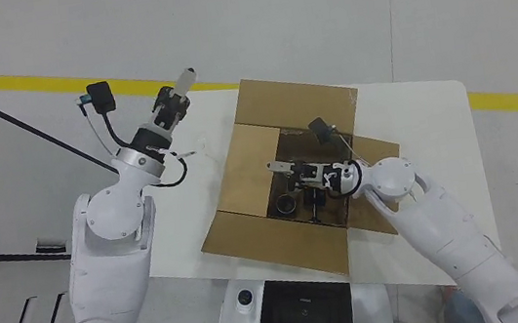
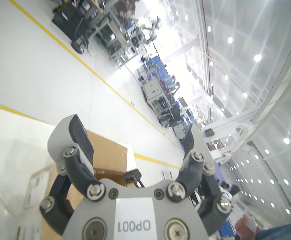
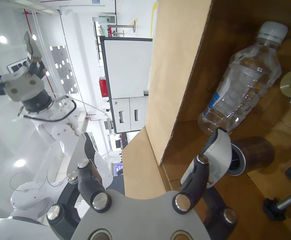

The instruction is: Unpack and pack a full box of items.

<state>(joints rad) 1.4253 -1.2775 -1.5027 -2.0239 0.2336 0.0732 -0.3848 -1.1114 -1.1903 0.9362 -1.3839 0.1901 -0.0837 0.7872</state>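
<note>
The brown corrugated cardboard box [image 1: 242, 178] stands on the white table [image 1: 429, 109] with its four flaps folded out flat, so the opening step is done. Every item I can make out lies inside it: a clear, ribbed plastic bottle with a white cap [image 3: 241, 86] leaning along an inner wall, a dark brown cylindrical container with a pale rim [image 3: 254, 154] standing upright just beside the bottle's base, and a black star-shaped knob on a threaded metal rod [image 3: 271, 210] a little apart from both. A round metallic edge shows next to the bottle, too cut off to name.

The right gripper [image 3: 151, 145] is down at the box's mouth with its fingers spread and nothing between them. One finger sits inside, just beside the bottle's base and the cylinder's rim. The other is on the outer side of a cardboard wall edge.

The left gripper [image 2: 133, 131] is raised well away from the box, off beyond the table's side and pointing upward, its fingers also spread wide and holding nothing.

My reading is that unpacking has barely begun, or that repacking is close to finished; the pictures alone do not settle which. If it is unpacking, at least these three items are left to lift out, and then all must go back in
</note>
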